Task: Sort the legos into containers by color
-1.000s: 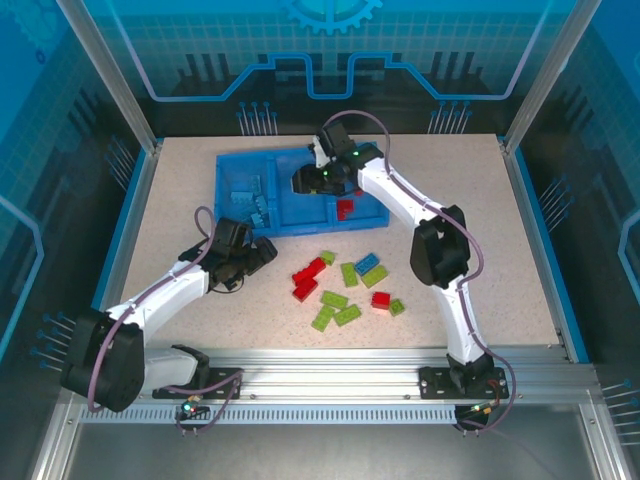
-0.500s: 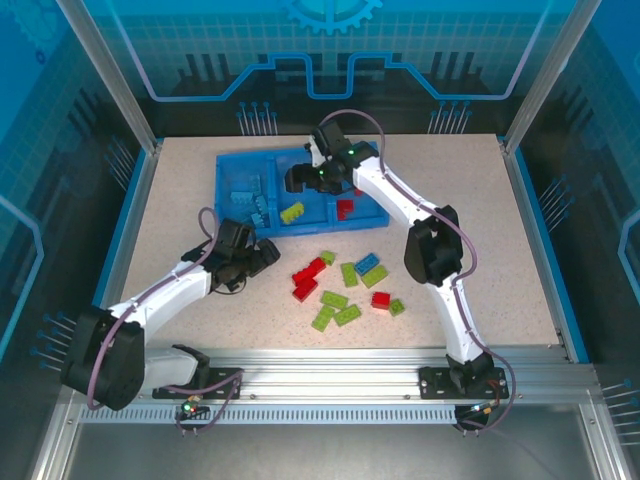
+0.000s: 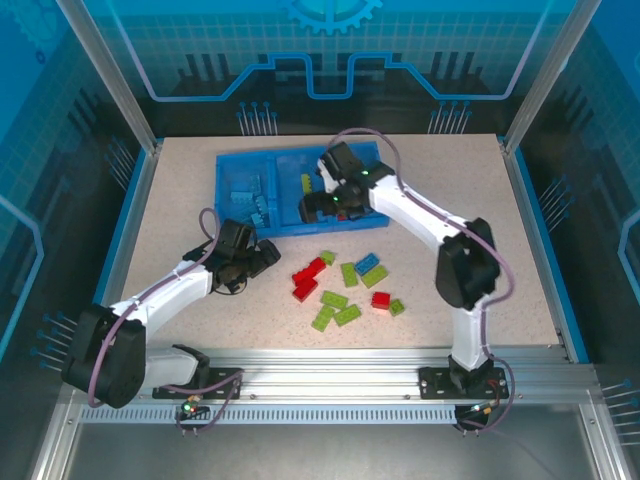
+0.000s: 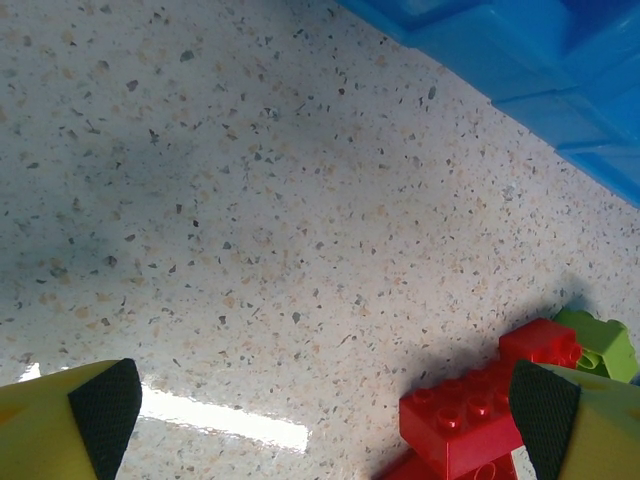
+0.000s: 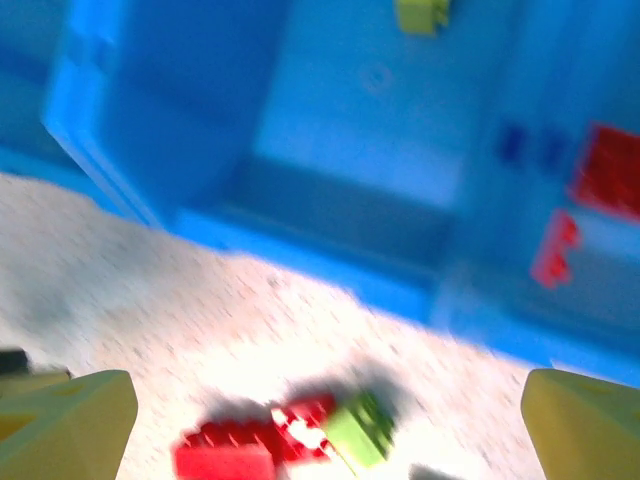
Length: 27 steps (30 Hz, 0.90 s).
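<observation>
Left wrist — left gripper [image 4: 325, 408] wide open, fingertip [image 4: 545, 405] beside red lego [image 4: 460, 425]

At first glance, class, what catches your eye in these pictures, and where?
The bright-blue tray at the far left of the table stands out, with the right tool open above its near edge. Red, green and blue bricks lie scattered in front of it, mid-table.

The tabletop [image 3: 520, 250] was a beige speckled slab with blue edge trim [image 3: 127, 220]. Aluminium posts [image 3: 107, 75] framed translucent blue panels [image 3: 200, 50]. The rear panel carried a gear graphic [image 3: 330, 12]. An aluminium rail [image 3: 330, 365] ran along the near edge. A glare patch [image 4: 225, 420] lay on the tabletop.
</observation>
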{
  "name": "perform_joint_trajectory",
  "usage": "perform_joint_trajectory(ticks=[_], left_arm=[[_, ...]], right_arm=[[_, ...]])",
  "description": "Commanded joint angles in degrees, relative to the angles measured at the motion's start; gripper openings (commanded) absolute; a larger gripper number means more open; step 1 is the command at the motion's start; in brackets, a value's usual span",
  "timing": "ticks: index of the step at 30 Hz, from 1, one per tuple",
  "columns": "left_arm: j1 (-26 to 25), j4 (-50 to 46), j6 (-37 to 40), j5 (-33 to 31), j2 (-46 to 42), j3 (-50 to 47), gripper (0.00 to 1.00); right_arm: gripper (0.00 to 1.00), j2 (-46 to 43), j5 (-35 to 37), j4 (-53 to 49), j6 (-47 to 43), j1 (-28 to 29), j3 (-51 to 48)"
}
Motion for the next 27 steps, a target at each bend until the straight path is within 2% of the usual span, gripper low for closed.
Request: perform_joint_trajectory(ticks=[1, 6, 11, 19, 27], left_arm=[[-0.37, -1.24, -0.26, -1.17, -1.49, -0.74, 0.99], [-0.41, -0.08, -0.52, -0.61, -1.08, -0.99, 0.99], [-0.42, 0.03, -0.4, -0.17, -0.96, -1.01, 0.99], [-0.42, 0.03, -0.51, -0.44, -2.09, -1.72, 0.99], [-0.41, -0.05, -0.64, -0.48, -2.73, -2.33, 0.99]], right_arm=[[1.0, -8.69, 6.72, -2.16, -0.56, -0.66, -10.7], [0.99, -19.06, 8.5, -4.35, 8.0, -3.14, -28.28], [0.92, -23.17, 6.86, -5.07, 14.23, -3.18, -37.34], [0.81, -23.91, 5.74, -6.05, 18.86, 0.2, -40.88], [0.77, -20.4, 5.58, -6.42, 20.78, 3.05, -40.19]])
